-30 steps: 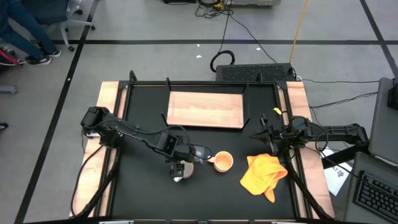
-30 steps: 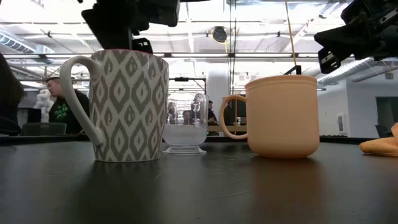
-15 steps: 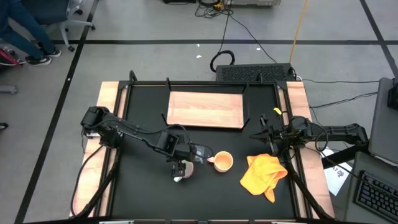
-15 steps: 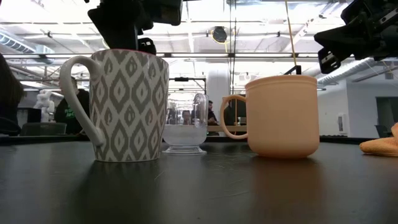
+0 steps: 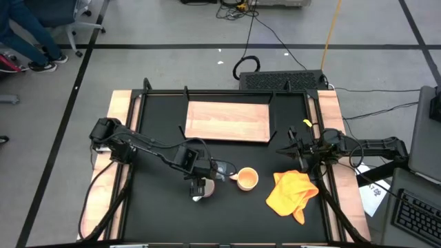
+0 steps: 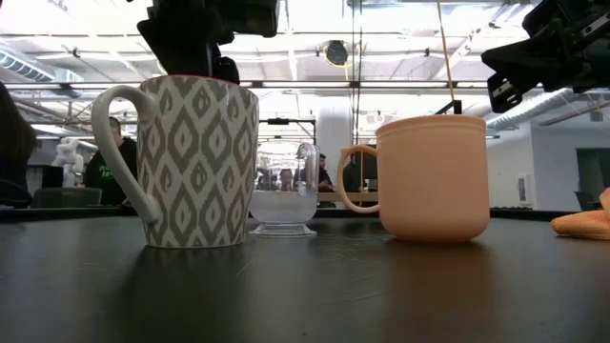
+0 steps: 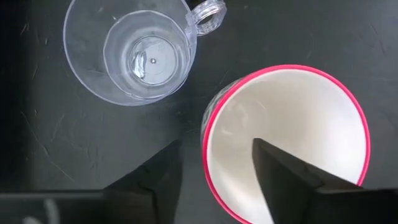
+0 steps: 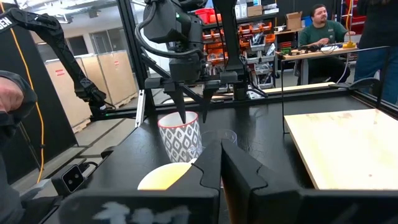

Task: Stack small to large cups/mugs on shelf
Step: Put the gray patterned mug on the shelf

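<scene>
The white mug (image 6: 200, 162) with a grey pattern and a pink rim stands upright on its base near the table's middle. My left gripper (image 7: 216, 142) hangs over it, pointing down and open. One finger (image 7: 286, 174) is inside the mug and the other (image 7: 155, 177) is outside its wall (image 7: 205, 146), each with a gap to the rim. The clear glass cup (image 7: 134, 53) stands just beyond the mug. The orange mug (image 5: 248, 179) is to their right. The light-wood shelf (image 5: 227, 120) lies at the far middle. My right gripper (image 5: 284, 149) waits shut at the right edge.
A crumpled yellow cloth (image 5: 293, 193) lies at the near right of the black tabletop, beside the orange mug. Black frame rails (image 5: 138, 103) border the table's sides. People sit in the room beyond the table's far side.
My left gripper's fingers have drawn somewhat closer together about the white mug's rim while the hand stays in place. The mug and both other cups stand where they were.
</scene>
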### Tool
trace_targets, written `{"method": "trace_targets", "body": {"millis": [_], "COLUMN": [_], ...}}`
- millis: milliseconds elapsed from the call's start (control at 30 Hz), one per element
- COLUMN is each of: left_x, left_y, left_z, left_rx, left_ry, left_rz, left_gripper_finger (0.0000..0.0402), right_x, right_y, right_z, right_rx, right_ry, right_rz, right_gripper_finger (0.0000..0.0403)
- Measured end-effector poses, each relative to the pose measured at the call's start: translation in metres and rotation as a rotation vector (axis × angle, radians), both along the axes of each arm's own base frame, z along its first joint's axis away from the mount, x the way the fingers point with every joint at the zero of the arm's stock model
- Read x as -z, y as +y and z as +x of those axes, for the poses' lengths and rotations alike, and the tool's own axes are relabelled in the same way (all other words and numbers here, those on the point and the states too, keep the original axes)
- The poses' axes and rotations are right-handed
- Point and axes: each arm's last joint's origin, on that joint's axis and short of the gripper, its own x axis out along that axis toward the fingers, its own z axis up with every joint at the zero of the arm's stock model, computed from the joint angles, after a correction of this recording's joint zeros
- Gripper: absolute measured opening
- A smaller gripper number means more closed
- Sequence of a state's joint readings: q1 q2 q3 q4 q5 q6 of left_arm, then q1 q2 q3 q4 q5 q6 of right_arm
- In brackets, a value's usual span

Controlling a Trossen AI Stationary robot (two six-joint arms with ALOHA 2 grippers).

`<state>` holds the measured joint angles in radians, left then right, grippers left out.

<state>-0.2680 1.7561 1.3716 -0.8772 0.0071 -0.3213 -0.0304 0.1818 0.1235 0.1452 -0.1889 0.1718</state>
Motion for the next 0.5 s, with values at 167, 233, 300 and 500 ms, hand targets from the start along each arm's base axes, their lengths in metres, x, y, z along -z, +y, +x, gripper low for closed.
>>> {"method": "trace_targets", "body": {"millis": [167, 233, 300, 500], "left_x": [0.0000, 0.0000, 0.0000, -0.0002], "left_y": [0.0000, 0.0000, 0.0000, 0.0000], "left_z": [0.0000, 0.0000, 0.0000, 0.0008], "left_rx": [0.003, 0.005, 0.004, -0.006], "left_ry": [0.000, 0.000, 0.000, -0.007], "left_rz": [0.001, 0.000, 0.000, -0.005], "left_gripper_finger": [0.0125, 0.0107, 0.0090, 0.0033], "right_x": [0.0000, 0.0000, 0.0000, 0.0000], "right_y": [0.0000, 0.0000, 0.0000, 0.0000], "right_z": [0.0000, 0.0000, 0.0000, 0.0000], "right_rx": [0.000, 0.000, 0.001, 0.000], "right_ry": [0.000, 0.000, 0.000, 0.000], "right_rz": [0.000, 0.000, 0.000, 0.000], "right_gripper_finger": [0.0000, 0.0000, 0.0000, 0.0000]}}
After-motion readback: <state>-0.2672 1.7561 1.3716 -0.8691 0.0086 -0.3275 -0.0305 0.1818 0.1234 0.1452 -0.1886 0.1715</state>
